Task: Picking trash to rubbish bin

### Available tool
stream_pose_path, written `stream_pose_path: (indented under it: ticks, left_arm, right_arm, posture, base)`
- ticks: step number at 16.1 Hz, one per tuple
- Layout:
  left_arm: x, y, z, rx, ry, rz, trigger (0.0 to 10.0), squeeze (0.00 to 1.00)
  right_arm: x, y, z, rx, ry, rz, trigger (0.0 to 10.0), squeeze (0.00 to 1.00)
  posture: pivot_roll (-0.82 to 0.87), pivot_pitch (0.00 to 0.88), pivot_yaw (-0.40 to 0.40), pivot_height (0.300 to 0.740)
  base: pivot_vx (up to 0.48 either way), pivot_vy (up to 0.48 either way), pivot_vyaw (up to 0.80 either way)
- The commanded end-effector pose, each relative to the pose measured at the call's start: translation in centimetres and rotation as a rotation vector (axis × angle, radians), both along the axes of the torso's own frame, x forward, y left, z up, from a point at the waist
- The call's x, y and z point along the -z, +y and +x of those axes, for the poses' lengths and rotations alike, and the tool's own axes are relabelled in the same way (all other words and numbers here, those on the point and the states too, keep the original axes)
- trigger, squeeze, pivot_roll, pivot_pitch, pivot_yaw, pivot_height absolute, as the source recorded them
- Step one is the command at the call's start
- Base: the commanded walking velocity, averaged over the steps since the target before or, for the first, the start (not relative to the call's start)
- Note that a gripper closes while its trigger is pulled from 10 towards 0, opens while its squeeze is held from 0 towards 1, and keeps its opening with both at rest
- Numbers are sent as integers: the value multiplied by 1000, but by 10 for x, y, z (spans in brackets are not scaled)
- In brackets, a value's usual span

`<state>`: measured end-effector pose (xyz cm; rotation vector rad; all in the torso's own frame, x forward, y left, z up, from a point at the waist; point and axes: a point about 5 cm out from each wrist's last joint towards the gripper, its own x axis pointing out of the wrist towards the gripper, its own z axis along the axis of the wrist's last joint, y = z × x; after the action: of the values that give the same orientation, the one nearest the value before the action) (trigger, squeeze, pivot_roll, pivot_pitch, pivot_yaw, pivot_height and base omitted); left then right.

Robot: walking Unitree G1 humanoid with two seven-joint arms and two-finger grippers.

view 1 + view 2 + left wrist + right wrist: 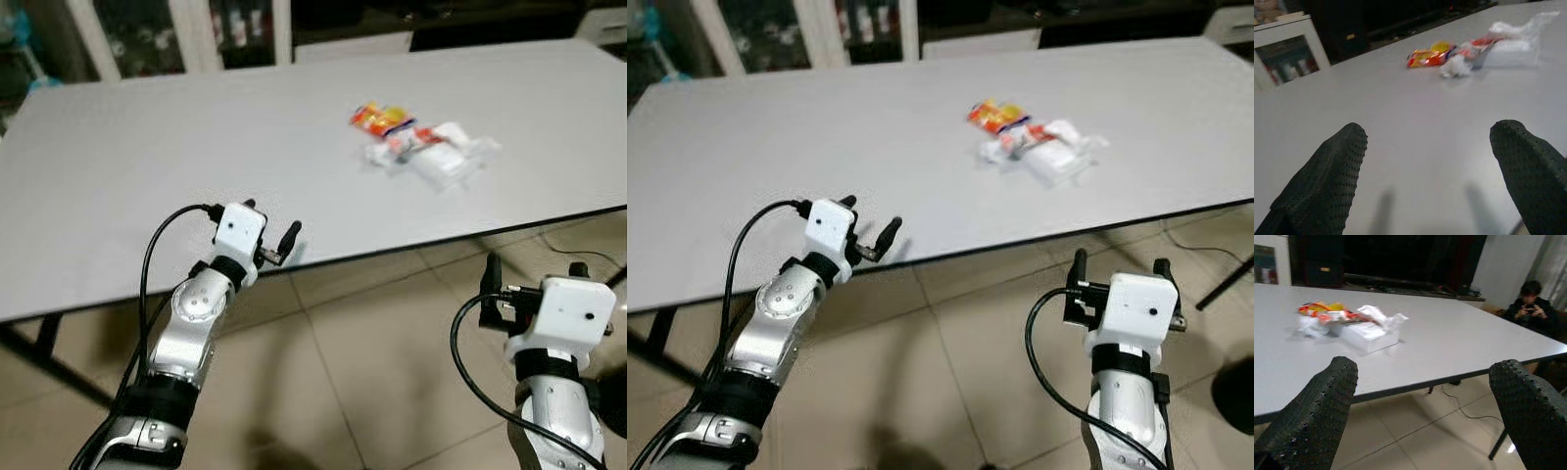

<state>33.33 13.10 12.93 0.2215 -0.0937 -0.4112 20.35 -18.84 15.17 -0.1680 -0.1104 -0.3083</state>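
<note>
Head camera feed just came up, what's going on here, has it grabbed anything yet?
Nothing is held yet. The robot stands at the near edge of a grey table. A small pile of trash, an orange wrapper and some white plastic packaging, lies on the tabletop ahead. The left gripper is open at the table's edge, pointing toward the pile. The right gripper is open too, over the tiled floor. A person sits beyond the table.

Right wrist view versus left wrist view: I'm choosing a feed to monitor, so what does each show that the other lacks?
Right wrist view alone: a seated person, the tiled floor and the table's front edge. Left wrist view alone: a fuller view of the glass-fronted cabinet behind the table. Both: the grey table, the trash pile with an orange wrapper, and two spread black fingers.
</note>
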Motion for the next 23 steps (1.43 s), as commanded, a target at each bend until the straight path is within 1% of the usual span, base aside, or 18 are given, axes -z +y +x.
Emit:
stream_pose_path:
  ticks: [1, 11, 15, 18, 23]
  left_arm:
    - [-1, -1, 2, 12, 4, -5, 10000, 0]
    - [-2, -10, 0, 52, -9, -1, 10000, 0]
    - [1, -11, -1, 60, 2, 8, 10000, 0]
    - [3, -13, -1, 62, 8, -14, 10000, 0]
    - [5, -15, -2, 56, 21, -26, 10000, 0]
  right_arm:
    - [-1, -1, 0, 8, -9, -14, 10000, 0]
    - [-5, 0, 2, 32, -26, -28, 10000, 0]
    - [-4, -3, 2, 58, -23, -28, 10000, 0]
    - [-4, -5, 3, 79, -15, -21, 10000, 0]
    - [-3, -5, 2, 75, -3, -15, 10000, 0]
  posture:
    - [92, 71, 24, 740]
    - [94, 78, 21, 740]
    - [92, 80, 18, 740]
    - [91, 82, 13, 740]
    - [88, 86, 7, 740]
  base:
    - [412, 0, 0]
    - [463, 0, 0]
    - [406, 0, 0]
    - [0, 0, 0]
    - [0, 0, -788]
